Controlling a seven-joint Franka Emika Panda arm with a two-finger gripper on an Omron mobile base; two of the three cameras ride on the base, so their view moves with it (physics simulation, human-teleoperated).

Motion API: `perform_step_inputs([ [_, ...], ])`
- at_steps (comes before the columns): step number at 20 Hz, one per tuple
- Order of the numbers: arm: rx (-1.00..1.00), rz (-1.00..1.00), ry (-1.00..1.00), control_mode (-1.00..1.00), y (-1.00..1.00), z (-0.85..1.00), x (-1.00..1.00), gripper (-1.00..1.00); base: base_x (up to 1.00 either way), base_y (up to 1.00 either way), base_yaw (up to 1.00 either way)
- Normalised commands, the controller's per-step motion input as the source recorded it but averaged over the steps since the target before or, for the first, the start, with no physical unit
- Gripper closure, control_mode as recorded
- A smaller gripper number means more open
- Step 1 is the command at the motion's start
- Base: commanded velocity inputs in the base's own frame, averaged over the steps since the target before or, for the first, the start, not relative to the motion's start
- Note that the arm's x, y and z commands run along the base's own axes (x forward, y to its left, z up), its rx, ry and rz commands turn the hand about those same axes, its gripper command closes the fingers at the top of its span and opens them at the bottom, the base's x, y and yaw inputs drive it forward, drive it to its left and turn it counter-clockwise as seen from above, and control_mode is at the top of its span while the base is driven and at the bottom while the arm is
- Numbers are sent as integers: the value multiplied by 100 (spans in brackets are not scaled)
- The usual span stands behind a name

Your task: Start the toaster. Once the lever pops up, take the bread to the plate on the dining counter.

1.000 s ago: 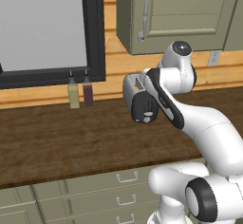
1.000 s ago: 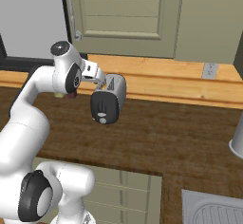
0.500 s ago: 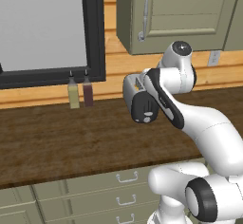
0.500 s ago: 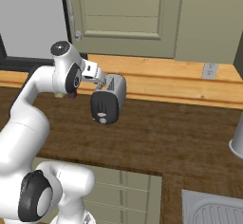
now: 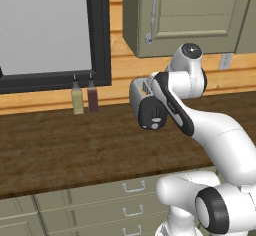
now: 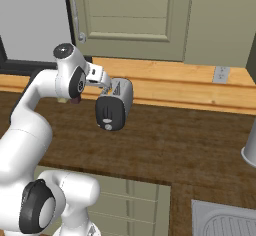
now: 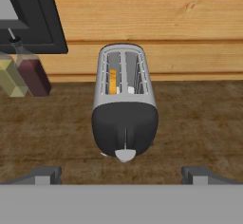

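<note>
The silver-grey toaster [image 7: 124,107] stands on the dark wood worktop against the wooden wall, its black end panel turned toward me. It shows too in the left base view [image 5: 148,105] and the right base view [image 6: 116,104]. An orange-tan edge of the bread [image 7: 113,81] sits low in the left slot. The lever's thin vertical slot [image 7: 125,138] runs down the panel, with a pale round knob [image 7: 125,155] below it. My gripper [image 7: 121,173] hovers above and just in front of that panel, open and holding nothing. The plate and the dining counter are out of view.
A yellow-olive bottle [image 5: 77,100] and a dark red bottle [image 5: 93,97] stand left of the toaster under a black window frame [image 5: 100,35]. Olive wall cabinets [image 6: 130,15] hang overhead. At the right are a metal vessel [image 6: 250,147] and a sink [image 6: 225,222].
</note>
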Motion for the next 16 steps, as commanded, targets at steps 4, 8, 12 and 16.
perform_step_inputs([
  [4,0,0,0,-100,0,0,0,-100,0,0,0],
  [8,0,0,0,-100,0,0,0,-100,0,0,0],
  [12,0,0,0,-100,0,0,0,-100,0,0,0],
  [16,0,0,0,-100,0,0,0,-100,0,0,0],
])
